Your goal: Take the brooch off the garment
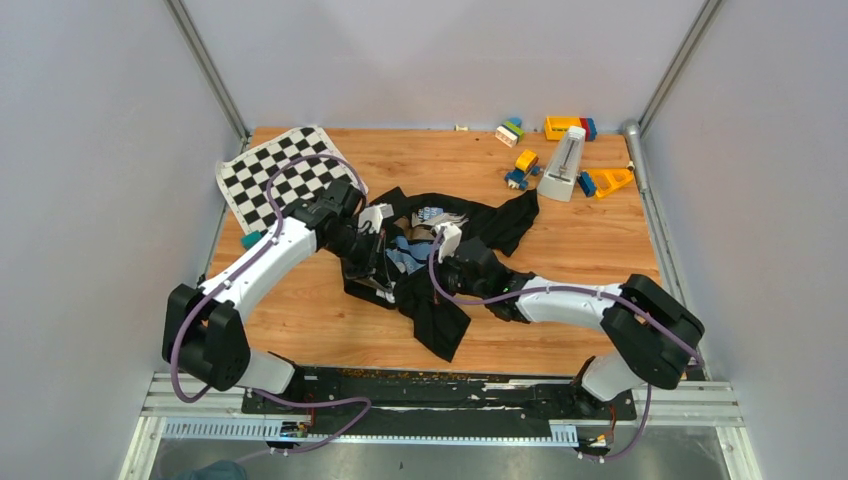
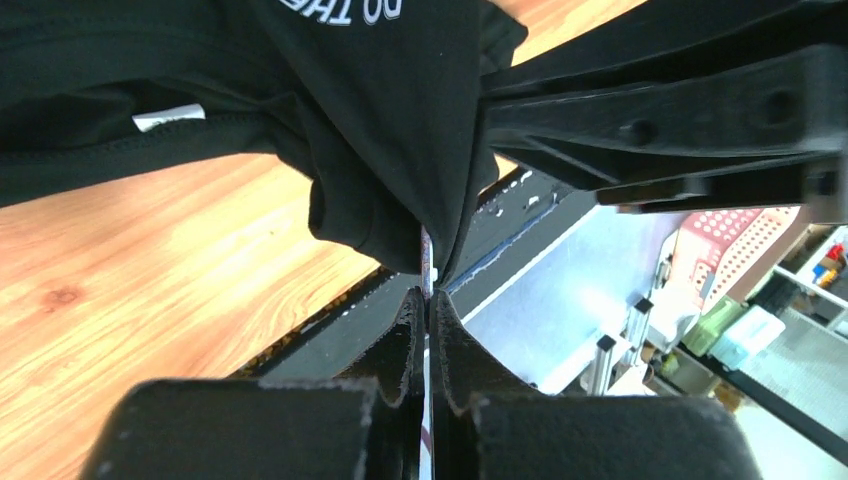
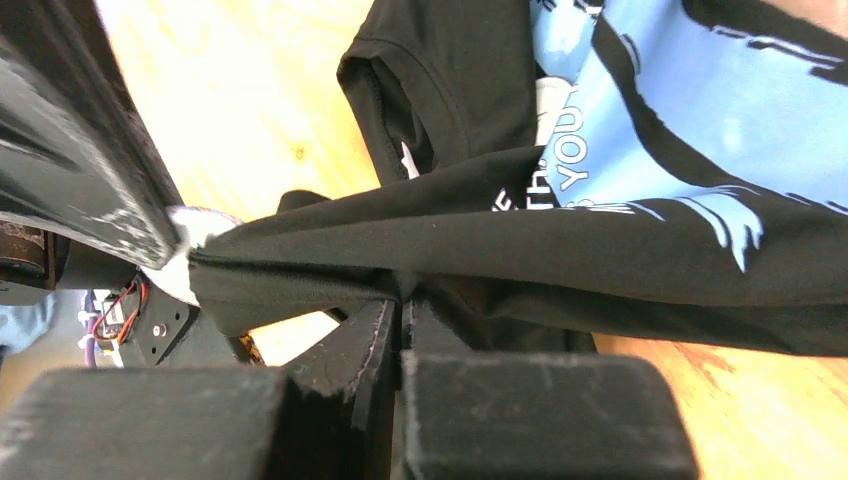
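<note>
Grey walls box in a wooden counter [image 1: 600, 260], with a chequered mat [image 1: 285, 180] at 10 o'clock and loose toys [image 1: 560, 150] at 1 o'clock. At the centre lies the garment [image 1: 500, 225], black and bunched, its blue print facing up between the two arms.

Both arms meet over it. The left end effector [image 2: 427, 300] is clenched at the tip of a drawn-out fold. A thin pale sliver shows between its fingers, which I take to be the brooch [image 3: 195, 228] seen edge-on with cloth around it. The right end effector [image 3: 400, 315] is clenched on a black fold of the garment just below the white lettering.

In the right wrist view the brooch reads as a small pale rounded piece at the cloth's end, pressed against the left finger, at about 10 o'clock from the right fingers. The taut band of cloth runs between the two grips roughly along the 9-to-3 line.

The left arm is therefore on the brooch and the right anchors the cloth. The coming pull would probably have to run along that line, apart, and the pin may snag the fabric.
</note>
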Motion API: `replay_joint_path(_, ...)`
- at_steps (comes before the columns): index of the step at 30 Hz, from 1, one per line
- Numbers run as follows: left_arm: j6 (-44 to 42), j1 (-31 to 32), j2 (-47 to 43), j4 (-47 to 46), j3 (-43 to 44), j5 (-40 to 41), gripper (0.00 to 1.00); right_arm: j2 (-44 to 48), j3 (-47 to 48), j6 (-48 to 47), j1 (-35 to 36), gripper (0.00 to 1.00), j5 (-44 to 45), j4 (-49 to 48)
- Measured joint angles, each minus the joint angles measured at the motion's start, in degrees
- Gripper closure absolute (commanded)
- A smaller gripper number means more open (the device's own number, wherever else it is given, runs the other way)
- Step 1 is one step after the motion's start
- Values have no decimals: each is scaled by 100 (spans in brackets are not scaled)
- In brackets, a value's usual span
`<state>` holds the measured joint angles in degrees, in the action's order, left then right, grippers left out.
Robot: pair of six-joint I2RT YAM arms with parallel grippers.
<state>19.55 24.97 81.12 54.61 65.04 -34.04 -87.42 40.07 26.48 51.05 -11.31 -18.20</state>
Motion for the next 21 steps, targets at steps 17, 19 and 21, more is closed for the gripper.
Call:
replay_joint_path(17,-127,7,85,-542,-627,-1178,100,566,-442,160,-446,31,-240,-98)
replay_joint_path(19,-125,4,175,-625,-627,-1279,100,807,-804,315,-734,28,-719,-448)
replay_joint_path(21,-122,4,227,-704,-629,-1381,100,929,-1021,417,-920,27,-1086,-719)
